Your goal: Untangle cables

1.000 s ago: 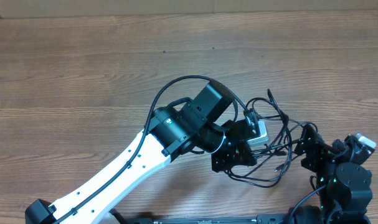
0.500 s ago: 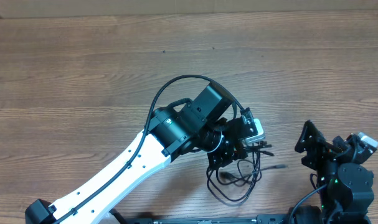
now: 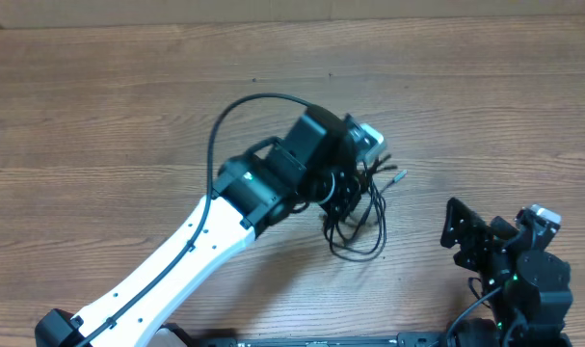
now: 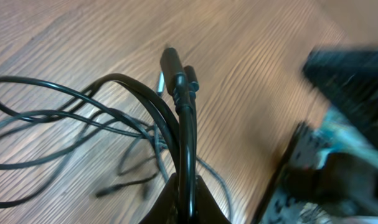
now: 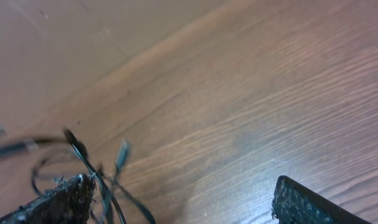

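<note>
The cables (image 3: 358, 229) are thin black cords hanging in loose loops from my left gripper (image 3: 355, 188), just right of the table's middle, with a silver-tipped plug (image 3: 398, 175) sticking out right. In the left wrist view my left gripper (image 4: 187, 198) is shut on the cables (image 4: 187, 124), two strands pinched between the fingers, with more loops in the air at left. My right gripper (image 3: 463, 238) is open and empty at the lower right, apart from the bundle. In the right wrist view its fingers (image 5: 189, 202) are wide apart and blurred cables (image 5: 92, 168) show at left.
The wooden table (image 3: 128, 116) spans the view. My left arm's white link (image 3: 176, 260) runs diagonally from the lower left. A thick black arm cable (image 3: 244, 116) arcs over the left wrist. The right arm base (image 3: 528, 289) sits at the lower right corner.
My left gripper has carried the cables forward and left, away from the right gripper. The right gripper has moved slightly left, open and empty.
</note>
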